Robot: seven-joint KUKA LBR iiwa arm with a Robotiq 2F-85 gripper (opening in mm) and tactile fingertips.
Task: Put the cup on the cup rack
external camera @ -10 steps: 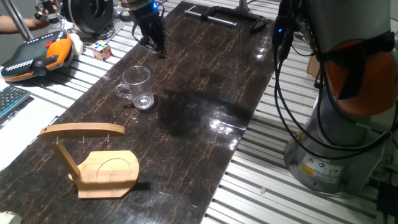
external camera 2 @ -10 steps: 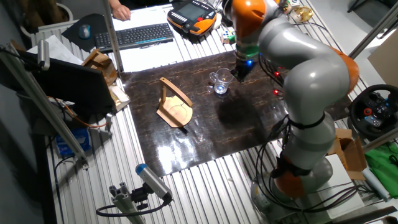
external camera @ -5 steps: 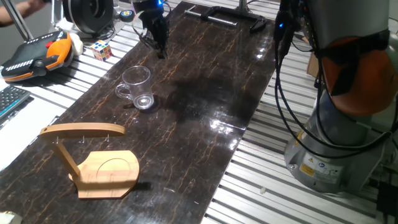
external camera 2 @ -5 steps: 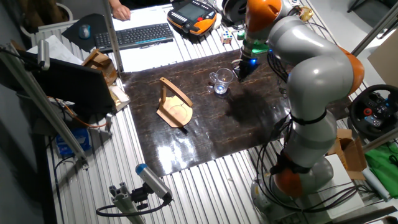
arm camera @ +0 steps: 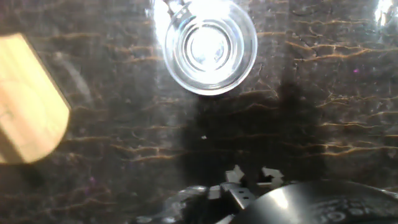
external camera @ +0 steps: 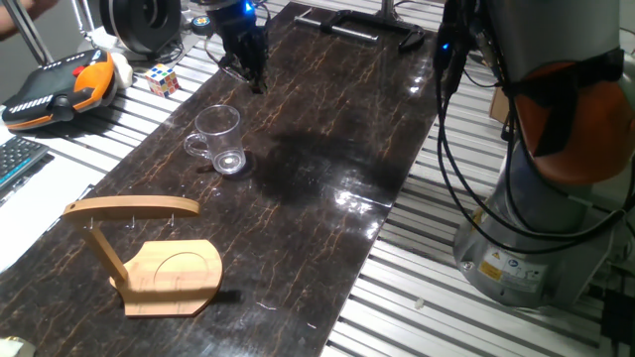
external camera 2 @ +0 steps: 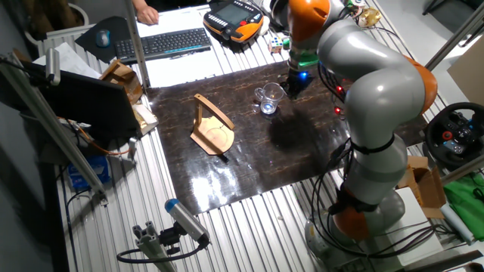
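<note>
The cup (external camera: 219, 140) stands upright, apart from the jaws.

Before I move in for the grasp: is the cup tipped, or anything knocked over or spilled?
Nothing stands out. The cup stands upright on the dark table, apart from the cup rack, which is also upright. No spill shows.

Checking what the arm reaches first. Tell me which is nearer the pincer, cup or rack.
The cup. It stands on the dark tabletop just below the pincer; the wooden rack sits well beyond it, toward the table's near end.
</note>
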